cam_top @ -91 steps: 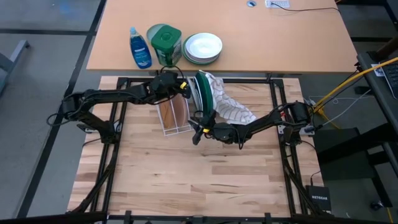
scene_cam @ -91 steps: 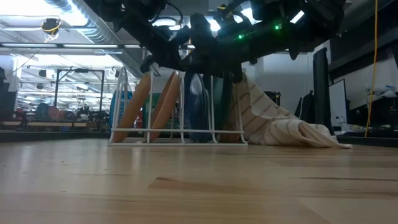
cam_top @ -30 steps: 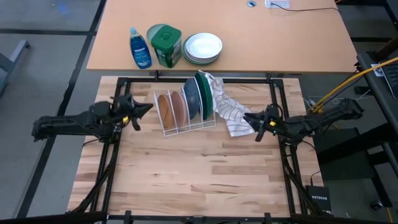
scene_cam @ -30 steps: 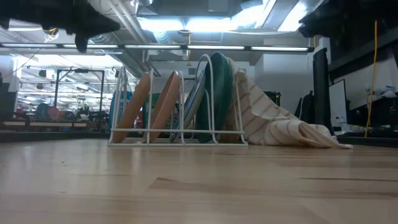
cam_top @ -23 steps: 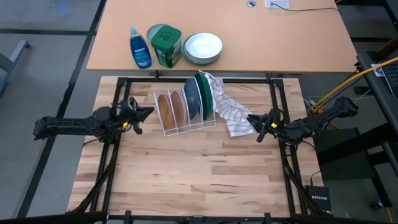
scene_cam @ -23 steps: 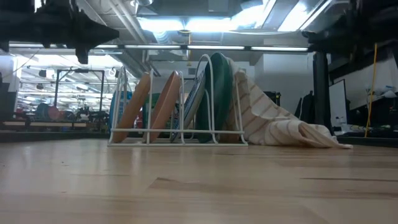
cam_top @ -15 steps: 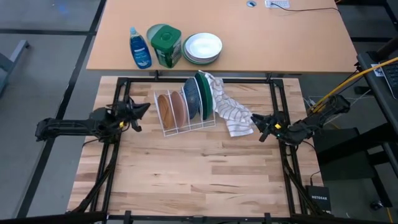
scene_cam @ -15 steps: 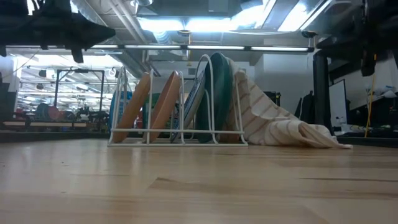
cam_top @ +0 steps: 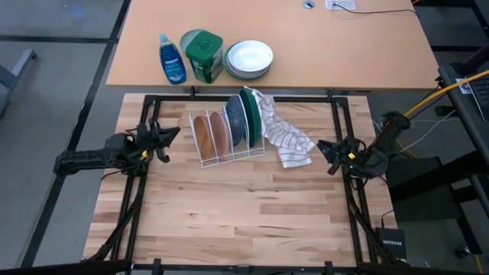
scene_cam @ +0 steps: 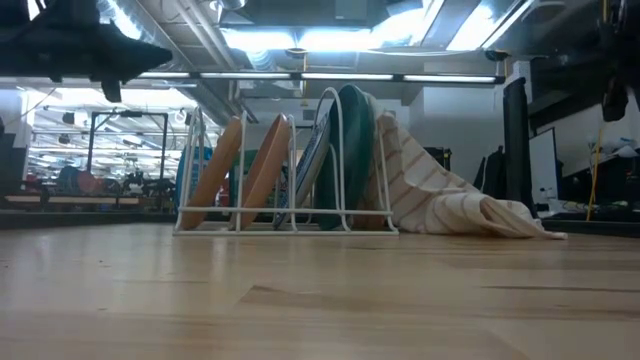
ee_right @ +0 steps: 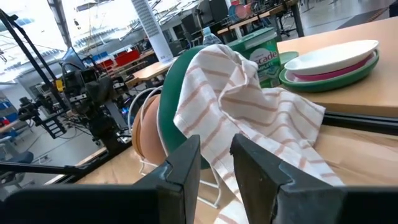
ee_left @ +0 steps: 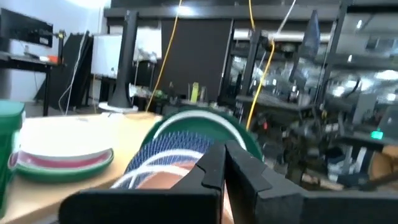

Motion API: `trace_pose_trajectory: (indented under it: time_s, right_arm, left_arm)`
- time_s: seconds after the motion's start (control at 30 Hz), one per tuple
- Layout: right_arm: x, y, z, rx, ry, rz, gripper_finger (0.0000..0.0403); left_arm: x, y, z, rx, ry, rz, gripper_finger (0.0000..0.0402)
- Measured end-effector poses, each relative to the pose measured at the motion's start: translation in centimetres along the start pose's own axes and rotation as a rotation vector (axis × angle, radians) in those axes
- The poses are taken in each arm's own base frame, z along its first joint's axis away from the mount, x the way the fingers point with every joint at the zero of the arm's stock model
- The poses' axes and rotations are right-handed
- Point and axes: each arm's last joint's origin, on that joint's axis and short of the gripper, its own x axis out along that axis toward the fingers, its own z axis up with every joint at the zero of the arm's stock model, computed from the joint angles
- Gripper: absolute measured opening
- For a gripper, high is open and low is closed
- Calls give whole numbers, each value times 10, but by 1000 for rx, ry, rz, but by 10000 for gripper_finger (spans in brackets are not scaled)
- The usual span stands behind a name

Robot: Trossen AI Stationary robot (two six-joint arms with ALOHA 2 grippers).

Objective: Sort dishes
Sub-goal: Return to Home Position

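Four dishes stand on edge in the slots of a white wire rack: two brown plates, a blue dark-rimmed dish and a large dark green plate. In the low view they lean against the rack's wires, brown plates, blue dish and green plate. My left gripper hangs left of the rack, shut and empty. My right gripper hangs right of the towel, open and empty.
A striped towel drapes from the green plate down onto the table right of the rack. On the tan desk behind stand a blue soap bottle, a green tub and stacked white bowls. Bare wood lies at the near side.
My right gripper has drawn back toward the table's right edge, away from the towel. My left arm has folded back toward the table's left edge, its gripper moving well left, away from the rack. The rack and towel have stayed still, but the blue dish now leans over in its slot.
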Motion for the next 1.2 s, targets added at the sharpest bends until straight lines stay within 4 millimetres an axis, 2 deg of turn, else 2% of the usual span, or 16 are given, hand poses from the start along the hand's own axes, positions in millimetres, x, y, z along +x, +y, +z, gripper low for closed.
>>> trace_pose_trajectory:
  time_s: [0.23, 0.43, 0.63, 0.9, 1.2]
  right_arm:
    - [-3, -7, -10, 12, 4, -21, 99]
    - [-3, -16, -26, 17, 16, -36, 99]
    - [-3, -16, -28, 35, 29, -25, 99]
    - [-3, -16, -29, -91, 34, -21, 99]
    - [-3, -11, -33, -75, 171, 117, 99]
  left_arm:
    - [0, 1, -10, 66, 101, 5, 1]
    - [-2, 2, -19, 101, 191, 11, 1]
    - [-5, 4, -31, 93, 316, 29, 1]
    - [-5, 4, -32, 33, 326, 42, 1]
    - [-5, 4, -32, 32, 327, 44, 1]
